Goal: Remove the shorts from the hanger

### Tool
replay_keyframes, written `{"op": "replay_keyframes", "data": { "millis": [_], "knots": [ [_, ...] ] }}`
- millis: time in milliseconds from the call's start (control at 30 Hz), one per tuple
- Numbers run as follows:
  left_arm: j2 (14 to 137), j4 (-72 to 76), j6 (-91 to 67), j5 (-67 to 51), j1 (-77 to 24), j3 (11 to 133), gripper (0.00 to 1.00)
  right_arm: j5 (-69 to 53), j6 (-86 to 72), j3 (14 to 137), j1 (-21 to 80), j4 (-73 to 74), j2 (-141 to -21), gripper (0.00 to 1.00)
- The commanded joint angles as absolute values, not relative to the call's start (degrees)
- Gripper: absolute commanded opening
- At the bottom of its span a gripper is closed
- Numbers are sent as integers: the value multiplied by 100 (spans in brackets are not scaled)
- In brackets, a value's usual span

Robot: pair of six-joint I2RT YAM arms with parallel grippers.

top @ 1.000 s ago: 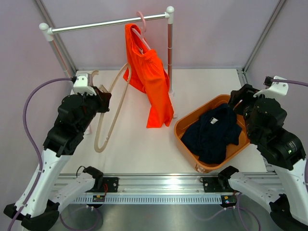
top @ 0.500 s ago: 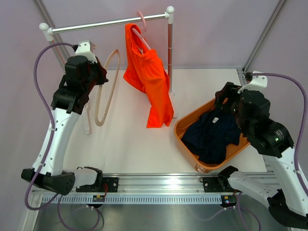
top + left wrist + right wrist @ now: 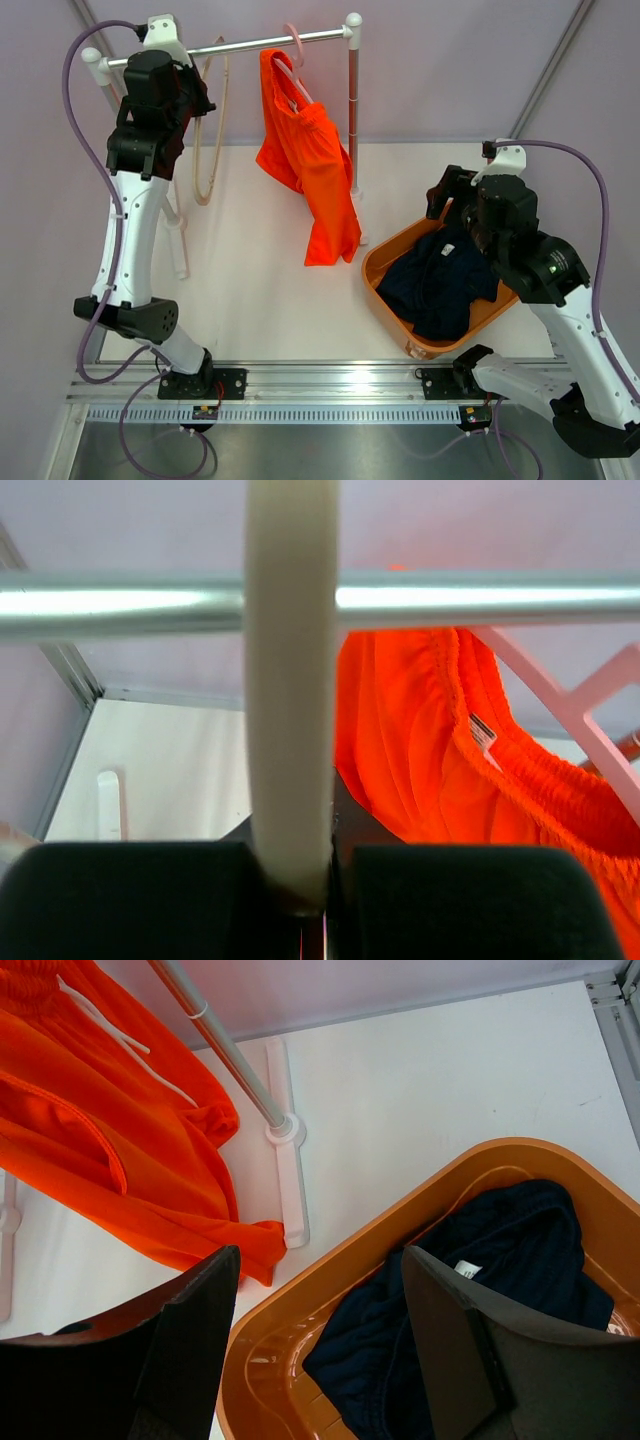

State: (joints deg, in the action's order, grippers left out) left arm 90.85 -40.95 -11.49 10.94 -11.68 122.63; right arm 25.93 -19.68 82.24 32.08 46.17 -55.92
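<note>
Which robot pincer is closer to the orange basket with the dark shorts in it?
The right pincer. It hovers open high above the basket. The left pincer is far across the table, up at the rail, gripping a cream hanger.

Two shorts (image 3: 320,180); two hangers (image 3: 290,680); one basket (image 3: 300,1320); one rack (image 3: 250,44).

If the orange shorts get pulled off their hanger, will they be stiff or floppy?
Probably floppy: the orange shorts hang in limp folds from the pink hanger. Likely light, since the fabric looks thin. A tug may swing the hanger, which only hooks over the rail.
</note>
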Motion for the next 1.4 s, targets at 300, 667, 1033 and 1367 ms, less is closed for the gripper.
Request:
{"op": "replay_keyframes", "data": {
  "millis": [300, 667, 1033, 1367],
  "knots": [
    [10046, -3385, -747, 1319, -536, 13210, 0, 2417, -1837, 8525, 3182, 4614, -5564, 73],
    [10161, -3164, -808, 1248, -352, 12649, 3, 2224, -1969, 8341, 3182, 4562, -5607, 73],
    [9387, -2804, -826, 1186, -352, 11549, 19, 2057, -2021, 8279, 3182, 4562, -5643, 73],
    [8843, -2926, -765, 1248, -352, 11584, 48, 2013, -2074, 8235, 3190, 4570, -5590, 73]
  ]
}}
